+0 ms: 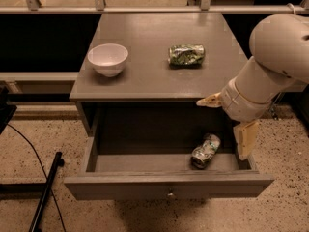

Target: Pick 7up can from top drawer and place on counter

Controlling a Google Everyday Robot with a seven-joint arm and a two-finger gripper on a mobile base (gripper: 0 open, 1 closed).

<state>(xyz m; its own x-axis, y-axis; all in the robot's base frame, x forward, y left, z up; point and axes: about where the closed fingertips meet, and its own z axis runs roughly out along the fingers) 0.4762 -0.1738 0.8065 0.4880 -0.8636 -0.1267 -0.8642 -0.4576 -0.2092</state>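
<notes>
Spots the can [205,151] lying on its side inside the pulled-out drawer [169,185], toward the right, close behind the front panel. Finds the end effector [223,128] over the drawer's right end, just beside the can and not touching it, released, fingers [246,138] spread wide with nothing between them: one pointing down by the right wall, the other level with the worktop [145,76] edge. Up on the worktop, sees a white bowl [108,58] at left and a crumpled green can [186,54] to its right, well apart.
</notes>
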